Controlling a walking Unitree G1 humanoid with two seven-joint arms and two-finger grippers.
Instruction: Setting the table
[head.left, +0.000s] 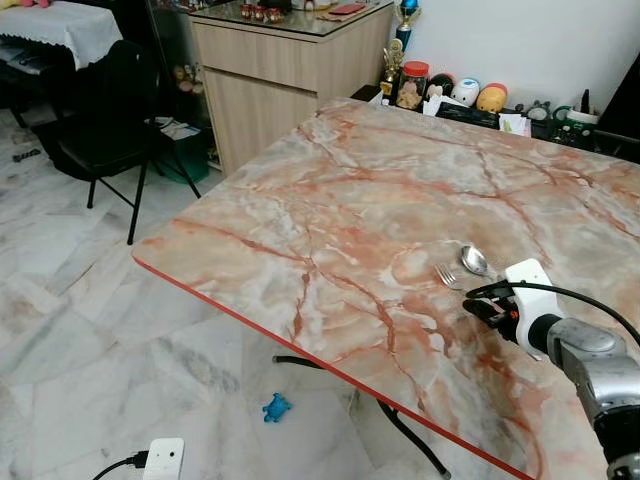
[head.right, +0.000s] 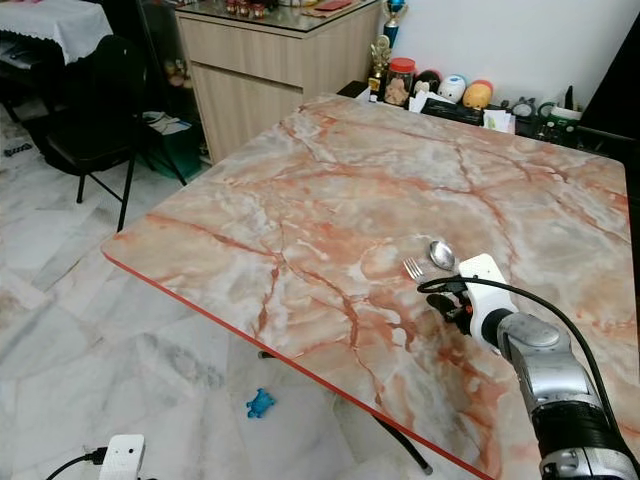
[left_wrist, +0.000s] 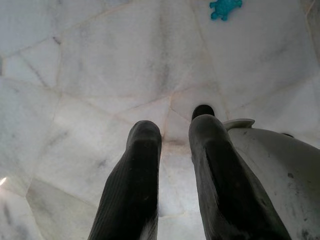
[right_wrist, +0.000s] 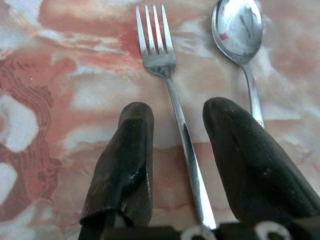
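just unmarked fork (right_wrist: 170, 95), spoon (right_wrist: 239, 30)

A big marble-pattern table (head.left: 330, 230) with a red edge is taking up most of the shot. The right gripper (head.left: 478, 303) is hovering low over it near the right side, with a fork (head.left: 446, 275) and spoon (head.left: 474, 261) lying side by side just past it. A black chair (head.left: 105, 120) is sitting off to the left, and a little blue toy (head.left: 276, 407) is lying on the floor under the table edge.
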